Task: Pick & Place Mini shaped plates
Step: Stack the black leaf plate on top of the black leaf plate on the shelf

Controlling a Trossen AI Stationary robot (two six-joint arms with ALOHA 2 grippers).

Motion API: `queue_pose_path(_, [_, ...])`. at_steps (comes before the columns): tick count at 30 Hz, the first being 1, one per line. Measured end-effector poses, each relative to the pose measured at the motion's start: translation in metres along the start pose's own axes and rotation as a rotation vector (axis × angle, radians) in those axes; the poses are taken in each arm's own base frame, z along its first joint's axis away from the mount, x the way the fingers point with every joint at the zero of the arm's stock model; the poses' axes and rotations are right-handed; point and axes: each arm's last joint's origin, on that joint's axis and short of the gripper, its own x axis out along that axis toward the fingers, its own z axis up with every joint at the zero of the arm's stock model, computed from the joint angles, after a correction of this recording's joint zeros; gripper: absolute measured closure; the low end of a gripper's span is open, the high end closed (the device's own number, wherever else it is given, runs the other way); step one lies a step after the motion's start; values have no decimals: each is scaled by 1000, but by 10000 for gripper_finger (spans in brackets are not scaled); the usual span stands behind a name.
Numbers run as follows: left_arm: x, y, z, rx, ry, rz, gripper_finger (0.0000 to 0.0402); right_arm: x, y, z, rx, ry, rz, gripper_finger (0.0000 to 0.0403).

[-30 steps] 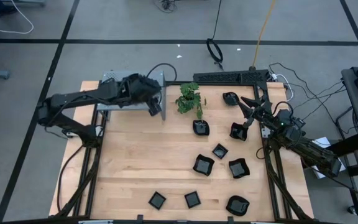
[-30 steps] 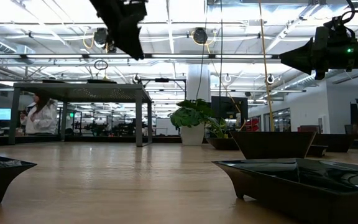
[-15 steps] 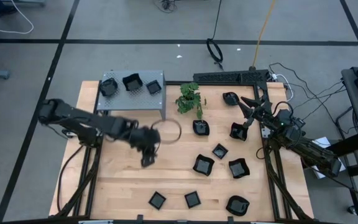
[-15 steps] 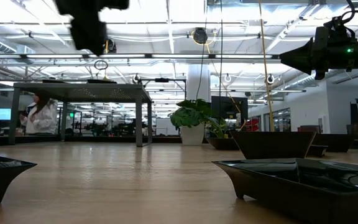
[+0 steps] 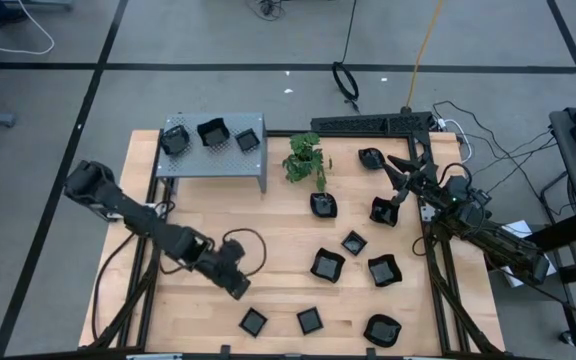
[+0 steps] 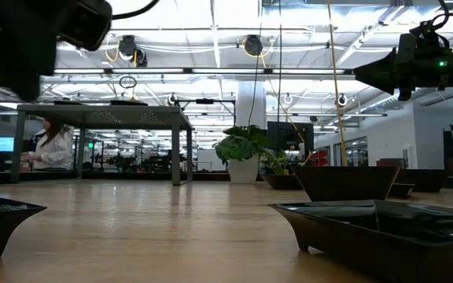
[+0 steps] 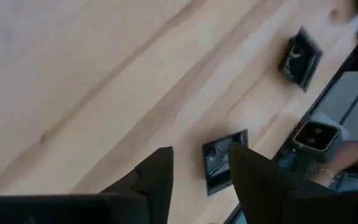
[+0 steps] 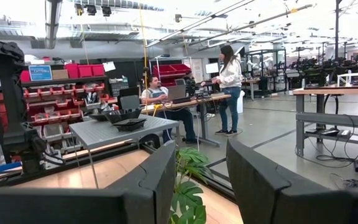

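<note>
Several mini shaped plates, small glossy black dishes, lie flat on the wooden table. Three of them are near the front edge. Three more plates sit on top of the grey perforated shelf at the far left. My left gripper hangs open above the table. It slants down toward the near-left plate, which shows beyond its fingertips, and holds nothing. My right gripper waits open and empty at the far right.
A small green potted plant stands at the back middle, beside the shelf. A black rail runs along the far edge. The left half of the table is mostly bare wood. People stand in the room beyond.
My left gripper has swung from over the shelf toward the table's near edge and come down. It has rolled as it went and now slants at the near-left plate. The three plates on the shelf, hidden under it before, now show.
</note>
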Motion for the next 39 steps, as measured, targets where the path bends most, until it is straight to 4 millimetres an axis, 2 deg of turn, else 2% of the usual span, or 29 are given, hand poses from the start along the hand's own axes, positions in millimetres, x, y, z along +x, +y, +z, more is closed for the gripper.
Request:
queue_pose_path(4, [13, -1, -14, -22, 34, 21, 245, 0, 0, 0, 0, 1, 0, 273])
queue_pose_path(9, [37, -8, -25, -44, 75, -33, 245, 0, 0, 0, 0, -1, 0, 273])
queue_pose_path(11, [46, -13, -27, -51, 92, -72, 245, 0, 0, 1, 0, -8, 1, 273])
queue_pose_path(17, [65, -6, -33, -86, 146, -10, 245, 0, 0, 0, 0, -5, 1, 273])
queue_pose_path(23, [80, -6, -35, -82, 152, -22, 245, 0, 0, 0, 0, 2, 0, 273])
queue_pose_path(29, [92, -2, -36, -81, 154, 4, 245, 0, 0, 0, 0, -1, 0, 273])
queue_pose_path(35, [96, 0, -36, -64, 149, 13, 246, 0, 0, 0, 0, -1, 0, 273])
queue_pose_path(39, [96, -1, -36, -38, 147, 4, 269, 0, 0, 0, 0, -2, 0, 273])
